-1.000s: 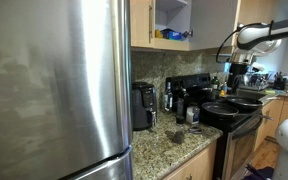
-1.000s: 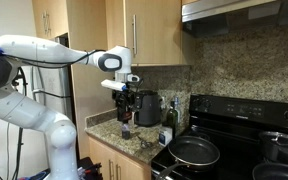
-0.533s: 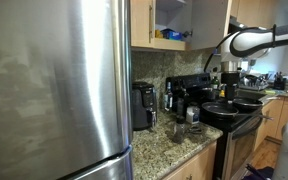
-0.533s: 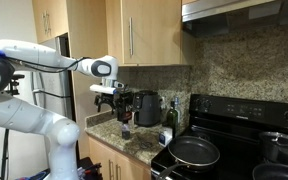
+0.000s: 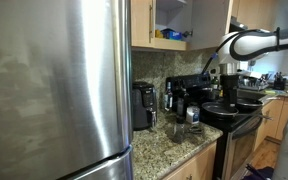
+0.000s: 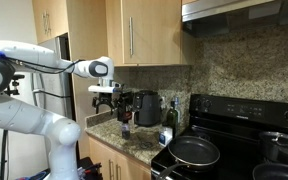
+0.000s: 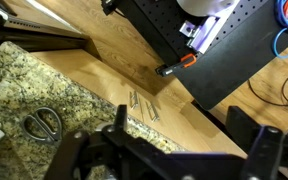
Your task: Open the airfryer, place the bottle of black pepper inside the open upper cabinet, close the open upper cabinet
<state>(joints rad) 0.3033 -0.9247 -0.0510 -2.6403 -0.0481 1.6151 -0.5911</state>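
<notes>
the gripper (image 6: 106, 97) hangs in the air off the near left end of the granite counter (image 6: 144, 143), jaws released and wide apart with nothing between them. in the wrist view they frame only a wood surface (image 7: 104, 70), with scissors (image 7: 44, 122) lying on the granite to the left and a black stand (image 7: 224, 60) with cables to the right. the airfryer (image 5: 142, 105) sits shut at the far left of the counter, against the backsplash and just beside the big steel fridge (image 5: 54, 85), which blocks much of that exterior view. the cabinet (image 5: 179, 12) is open above it, with yellow items (image 5: 169, 35) on its shelf. a small bottle (image 6: 125, 130) stands on the counter just right of and below the gripper, a green bottle (image 6: 169, 118) farther right. right again, the black stove (image 6: 234, 150) carries a pan (image 6: 194, 152). i cannot tell which item is the pepper.
</notes>
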